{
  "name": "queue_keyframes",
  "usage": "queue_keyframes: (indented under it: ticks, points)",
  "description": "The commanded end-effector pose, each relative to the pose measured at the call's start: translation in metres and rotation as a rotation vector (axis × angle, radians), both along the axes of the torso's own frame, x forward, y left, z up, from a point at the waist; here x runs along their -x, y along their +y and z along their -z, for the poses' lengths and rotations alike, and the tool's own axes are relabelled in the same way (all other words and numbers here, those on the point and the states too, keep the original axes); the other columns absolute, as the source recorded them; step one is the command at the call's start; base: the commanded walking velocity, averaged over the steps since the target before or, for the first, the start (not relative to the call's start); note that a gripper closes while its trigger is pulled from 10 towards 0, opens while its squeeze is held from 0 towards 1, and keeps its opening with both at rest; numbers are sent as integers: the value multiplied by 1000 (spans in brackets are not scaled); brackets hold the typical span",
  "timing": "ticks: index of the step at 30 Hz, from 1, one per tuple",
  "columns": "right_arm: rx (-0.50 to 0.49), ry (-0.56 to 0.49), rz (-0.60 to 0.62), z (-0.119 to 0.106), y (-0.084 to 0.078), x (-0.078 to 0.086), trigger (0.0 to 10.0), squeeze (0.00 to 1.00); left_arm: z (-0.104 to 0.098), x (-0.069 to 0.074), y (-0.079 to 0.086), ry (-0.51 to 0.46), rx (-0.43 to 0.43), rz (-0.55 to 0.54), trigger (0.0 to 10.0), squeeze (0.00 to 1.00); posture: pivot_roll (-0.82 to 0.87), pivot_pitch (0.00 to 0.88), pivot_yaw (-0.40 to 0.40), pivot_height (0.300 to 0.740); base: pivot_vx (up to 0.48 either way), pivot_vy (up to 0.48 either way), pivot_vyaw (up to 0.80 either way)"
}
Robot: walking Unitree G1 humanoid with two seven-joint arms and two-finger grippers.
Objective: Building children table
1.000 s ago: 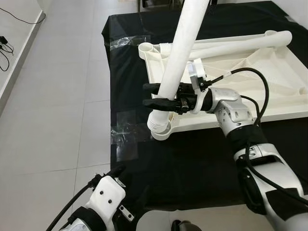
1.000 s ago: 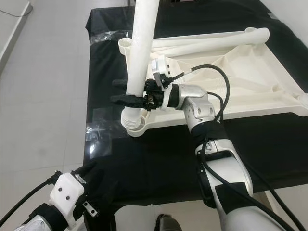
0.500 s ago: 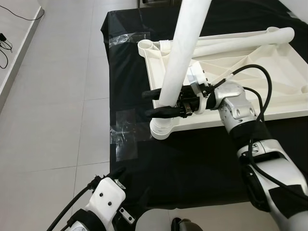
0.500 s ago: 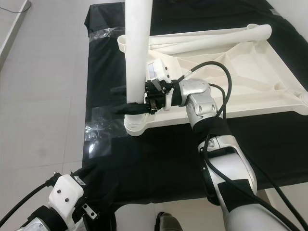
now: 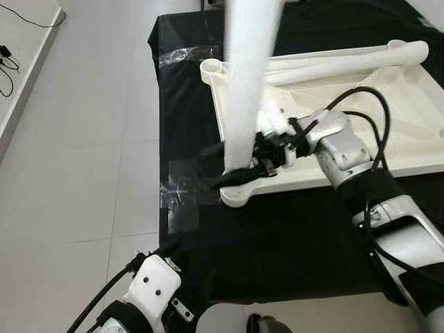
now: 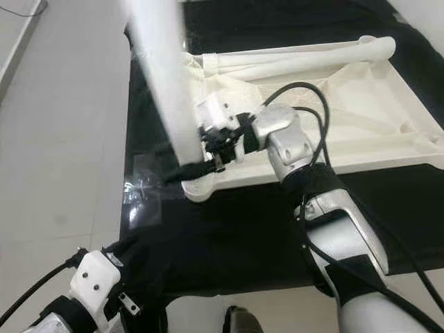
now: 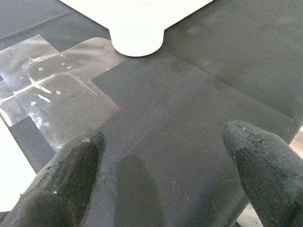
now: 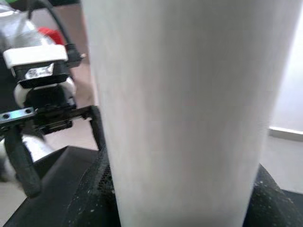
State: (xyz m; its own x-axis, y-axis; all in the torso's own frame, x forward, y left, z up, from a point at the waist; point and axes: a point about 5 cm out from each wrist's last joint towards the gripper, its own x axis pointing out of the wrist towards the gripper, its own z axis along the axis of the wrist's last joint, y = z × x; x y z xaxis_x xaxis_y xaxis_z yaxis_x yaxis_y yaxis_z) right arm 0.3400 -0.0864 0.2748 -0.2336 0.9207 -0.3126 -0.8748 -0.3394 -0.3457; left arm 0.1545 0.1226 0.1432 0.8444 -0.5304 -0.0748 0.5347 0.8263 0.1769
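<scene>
My right gripper (image 5: 232, 166) is clamped around the white table leg (image 5: 248, 76) — the leg stands nearly upright, its lower end at the near-left corner socket (image 5: 238, 195) of the upturned white tabletop (image 5: 388, 125) on the black cloth (image 5: 277, 236). My left gripper (image 7: 165, 161) hovers low over the cloth near clear tape (image 7: 52, 94) — fingers spread wide, holding nothing.

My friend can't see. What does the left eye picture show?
The right gripper holds a white table leg upright over the corner socket of an upside-down white tabletop on black cloth.
</scene>
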Motion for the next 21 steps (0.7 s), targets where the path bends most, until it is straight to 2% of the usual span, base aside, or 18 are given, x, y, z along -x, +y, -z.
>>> queue_keyframes:
  ticks: [1, 6, 7, 9, 11, 12, 15, 21]
  points:
    - [98, 106, -25, 28, 2, 2, 10000, 0, 3, 3, -1, 21, -4, 1, 10000, 0, 72, 302, -37, 740, 0, 0, 0]
    - [43, 119, -29, 20, 9, -1, 10000, 0, 3, 2, -1, 20, -5, -1, 10000, 0, 70, 300, -40, 740, 0, 0, 0]
    - [5, 133, -23, 17, 11, -2, 10000, 0, 4, 1, -1, 20, -5, -2, 10000, 0, 66, 296, -39, 740, 0, 0, 0]
    - [5, 133, -23, 17, 11, -2, 10000, 0, 4, 1, -1, 20, -5, -2, 10000, 0, 66, 296, -39, 740, 0, 0, 0]
    - [-115, 170, 15, 14, 8, -9, 10000, 0, 5, 0, -1, 21, -5, -1, 10000, 0, 65, 287, -37, 740, 0, 0, 0]
    - [-115, 170, 15, 14, 8, -9, 10000, 0, 5, 0, -1, 21, -5, -1, 10000, 0, 65, 287, -37, 740, 0, 0, 0]
    - [-241, 204, 102, 16, -2, -14, 10000, 0, 7, -2, -1, 23, -4, 3, 10000, 0, 55, 276, -28, 740, 0, 0, 0]
    - [-295, 202, 171, 21, -10, -14, 10000, 0, 8, -5, -1, 24, -4, 5, 10000, 0, 42, 260, -19, 740, 0, 0, 0]
